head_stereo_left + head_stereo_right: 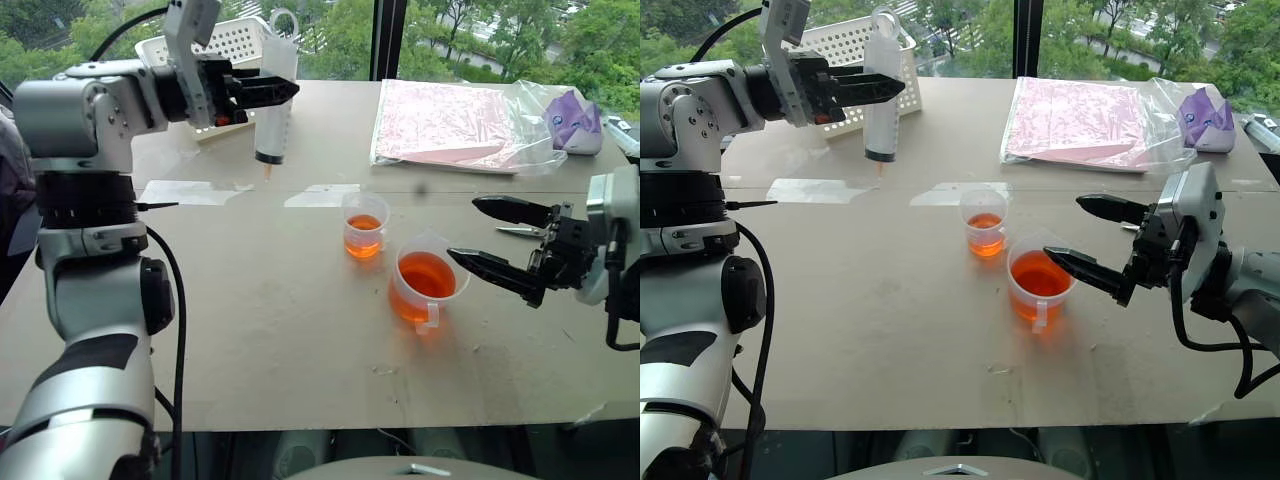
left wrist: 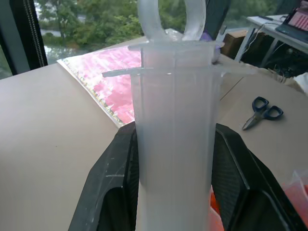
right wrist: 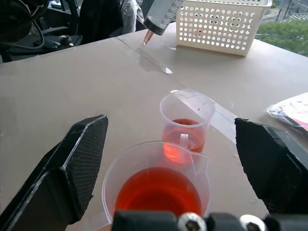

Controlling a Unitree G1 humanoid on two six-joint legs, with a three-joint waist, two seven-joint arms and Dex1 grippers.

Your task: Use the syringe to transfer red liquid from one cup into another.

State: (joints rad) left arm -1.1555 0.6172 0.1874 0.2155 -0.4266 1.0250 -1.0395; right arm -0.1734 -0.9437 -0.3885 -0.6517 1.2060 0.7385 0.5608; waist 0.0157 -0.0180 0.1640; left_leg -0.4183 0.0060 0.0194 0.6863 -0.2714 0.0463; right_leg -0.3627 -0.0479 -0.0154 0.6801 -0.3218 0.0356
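My left gripper (image 1: 285,92) is shut on the barrel of the syringe (image 1: 272,120), which hangs upright with its orange tip down, well above the table (image 1: 250,330) at the far left. In the left wrist view the black fingers (image 2: 110,187) press the syringe (image 2: 175,144) from both sides. The larger handled cup (image 1: 428,285) holds red liquid (image 1: 427,275) at mid-table. Just beyond it the smaller cup (image 1: 365,225) has a little red liquid in its bottom. My right gripper (image 1: 465,231) stands open, level, right of the larger cup and apart from it.
A white perforated basket (image 1: 235,40) stands at the back left behind the syringe. A pink sheet in a clear bag (image 1: 445,125) and a purple object (image 1: 573,120) lie at the back right. Scissors (image 2: 262,110) lie on the table's right side.
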